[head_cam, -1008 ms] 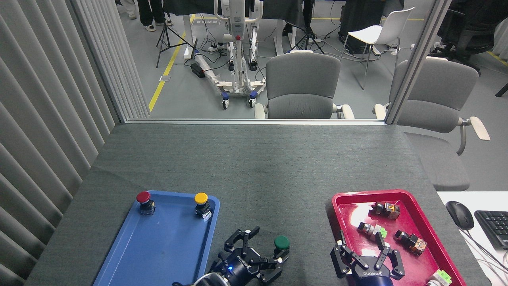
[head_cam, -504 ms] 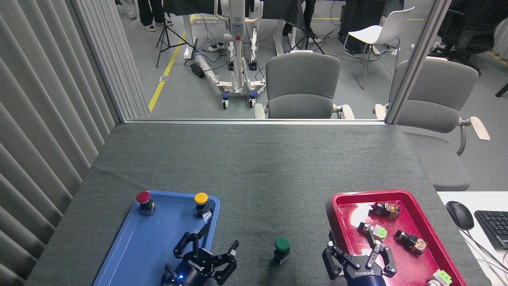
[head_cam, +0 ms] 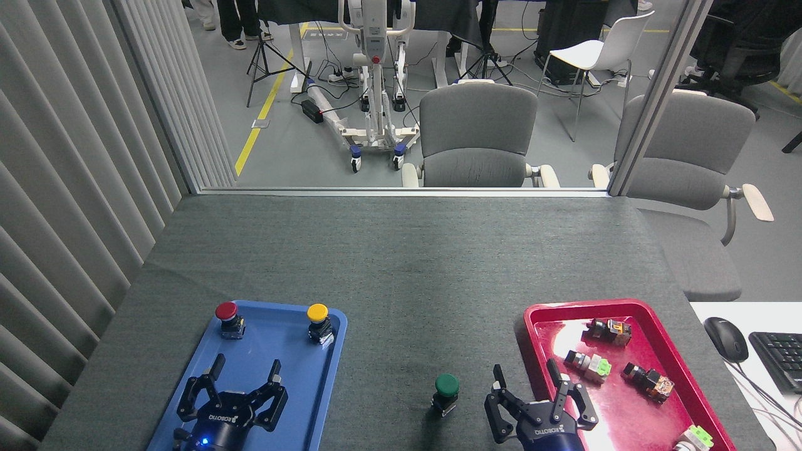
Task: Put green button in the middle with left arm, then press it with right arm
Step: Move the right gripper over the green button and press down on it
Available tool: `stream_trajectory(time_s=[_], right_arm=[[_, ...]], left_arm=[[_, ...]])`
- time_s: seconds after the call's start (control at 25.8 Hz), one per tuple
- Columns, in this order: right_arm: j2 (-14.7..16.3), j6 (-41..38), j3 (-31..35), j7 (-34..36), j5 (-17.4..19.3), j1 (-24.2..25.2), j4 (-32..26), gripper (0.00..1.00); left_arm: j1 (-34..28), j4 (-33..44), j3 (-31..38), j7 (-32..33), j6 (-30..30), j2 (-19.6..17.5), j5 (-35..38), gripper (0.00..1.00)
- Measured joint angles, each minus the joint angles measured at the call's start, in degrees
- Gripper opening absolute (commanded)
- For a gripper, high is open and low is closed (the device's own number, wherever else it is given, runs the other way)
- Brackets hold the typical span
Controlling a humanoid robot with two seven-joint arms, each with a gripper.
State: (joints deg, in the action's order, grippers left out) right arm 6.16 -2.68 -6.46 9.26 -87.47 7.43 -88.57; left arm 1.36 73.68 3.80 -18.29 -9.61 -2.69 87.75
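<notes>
The green button (head_cam: 446, 392) stands just left of the open right hand (head_cam: 527, 376) (left hand (head_cam: 246, 368) also open).

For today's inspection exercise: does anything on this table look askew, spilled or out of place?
Nothing stands out. The green button stands upright on the felt between the blue tray and red tray, apart from both grippers.

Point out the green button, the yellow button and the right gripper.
green button (head_cam: 447, 384), head view, on its round cap.
yellow button (head_cam: 317, 312), head view, on its cap.
right gripper (head_cam: 528, 384), head view, midway between its fingertips.
</notes>
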Motion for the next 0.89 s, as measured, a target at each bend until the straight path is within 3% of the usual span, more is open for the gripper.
stream_trajectory(time_s=[0.35,0.89], right_arm=[[-1.77,-0.76,-6.15,-1.21,-1.34,-2.93,1.8,0.06],[-2.85,0.59,-9.41,-3.55,-3.0,-5.31,9.02,0.04]], left_arm=[[0.09,0.07,0.4,0.0,2.11,-0.02,-0.62,1.0],[0.5,-0.1,0.42,0.2,2.54,-0.03,-4.66,0.99]])
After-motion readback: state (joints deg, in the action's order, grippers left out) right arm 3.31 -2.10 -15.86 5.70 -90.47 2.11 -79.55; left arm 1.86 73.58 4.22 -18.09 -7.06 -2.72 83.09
